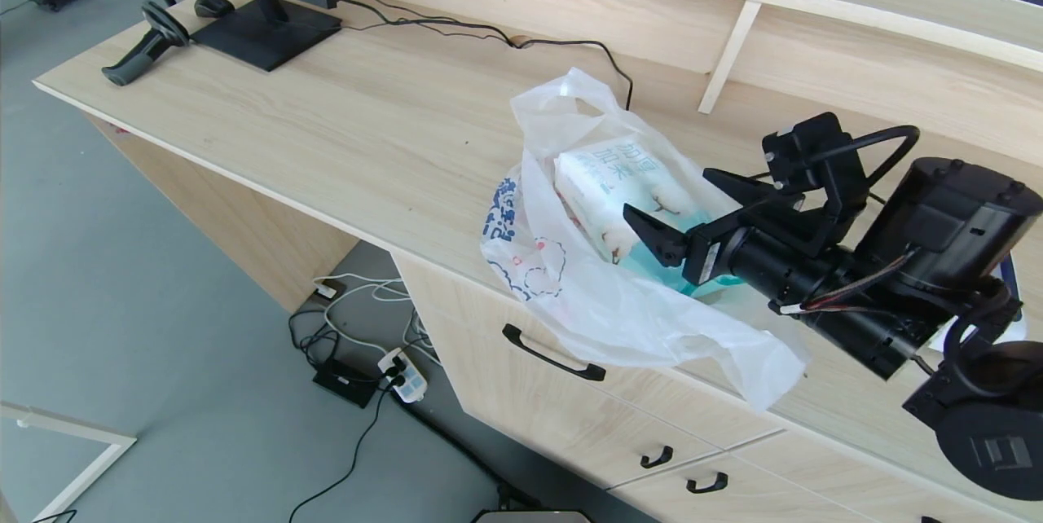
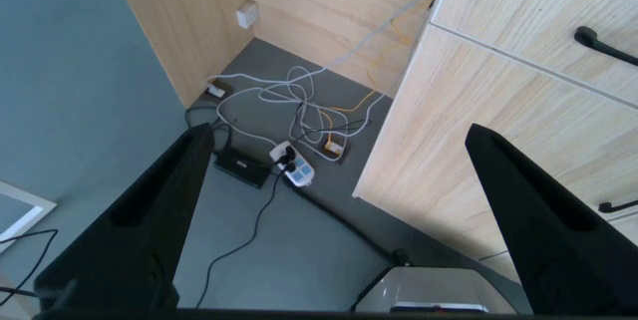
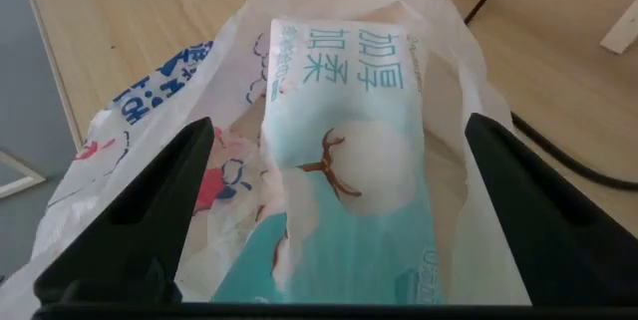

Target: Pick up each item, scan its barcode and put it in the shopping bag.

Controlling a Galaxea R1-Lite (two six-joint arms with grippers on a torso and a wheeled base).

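Observation:
A white and teal tissue pack [image 1: 619,193] [image 3: 344,175] lies inside the translucent plastic shopping bag [image 1: 570,287] [image 3: 150,131] on the wooden counter [image 1: 342,124]. My right gripper [image 1: 697,209] [image 3: 339,210] hovers open just above the pack, its black fingers [image 3: 150,220] spread to either side with nothing between them. A black handheld barcode scanner [image 1: 147,46] lies at the counter's far left corner. My left gripper [image 2: 339,230] hangs open over the floor beside the cabinet, holding nothing.
A monitor on a black stand [image 1: 265,26] and a mouse [image 1: 213,6] sit at the back left, with a black cable [image 1: 489,34] trailing across the counter. Drawer handles [image 1: 552,353] face front. A power strip and tangled wires [image 2: 294,136] lie on the floor.

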